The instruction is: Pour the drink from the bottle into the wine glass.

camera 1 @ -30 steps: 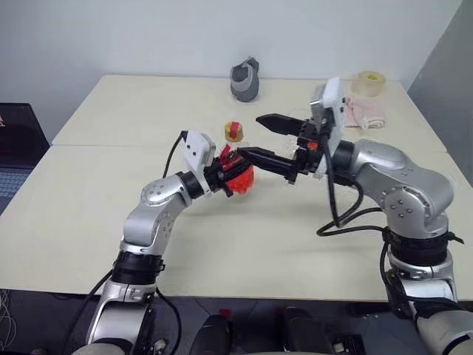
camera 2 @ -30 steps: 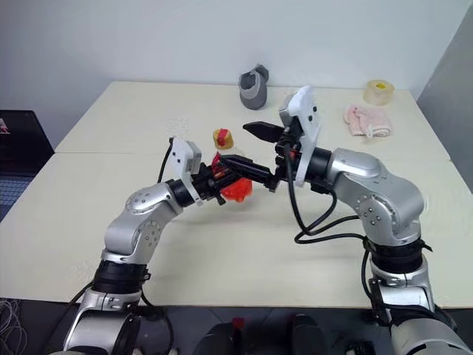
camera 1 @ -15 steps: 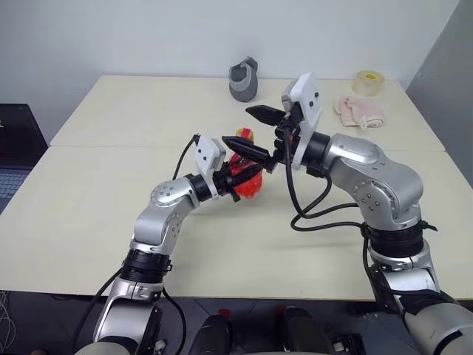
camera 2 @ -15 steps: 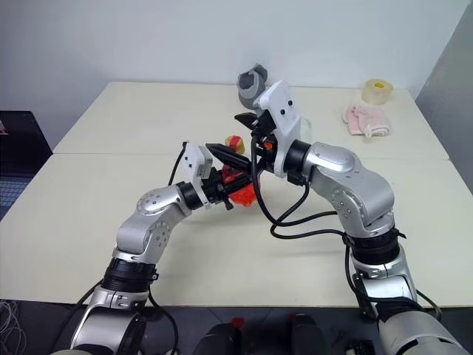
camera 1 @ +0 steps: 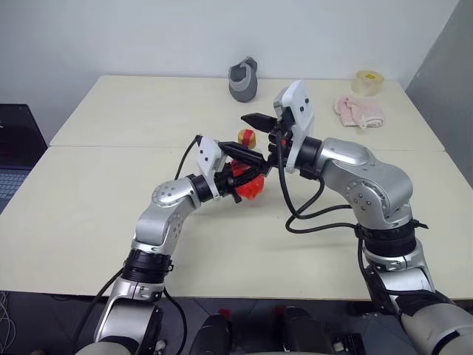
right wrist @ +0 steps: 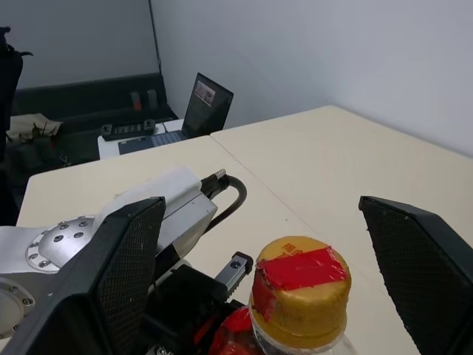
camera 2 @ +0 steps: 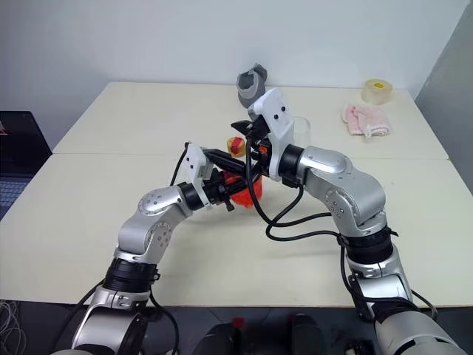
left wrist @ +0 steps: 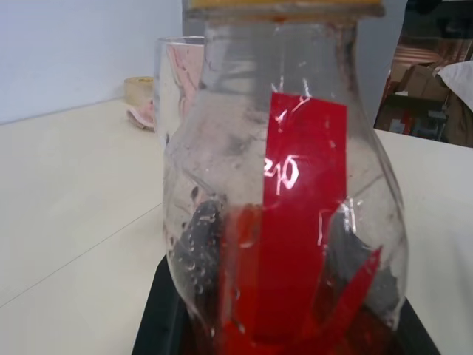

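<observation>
My left gripper is shut on the bulbous base of the bottle, which stands upright near the table's middle. The red drink fills its lower part. A red label runs up its side, and its yellow cap carries red tape. My right gripper is open, one black finger on each side of the cap and neither touching it. The wine glass stands just behind the bottle, and I see only part of its clear bowl.
At the table's far edge stand a grey cup-like object and a roll of tape, with a pink cloth near the tape. An open laptop sits off the table's left side.
My right gripper has swung left and now stands open around the bottle's cap. The left gripper has kept its hold on the bottle. The camera has hardly shifted.
</observation>
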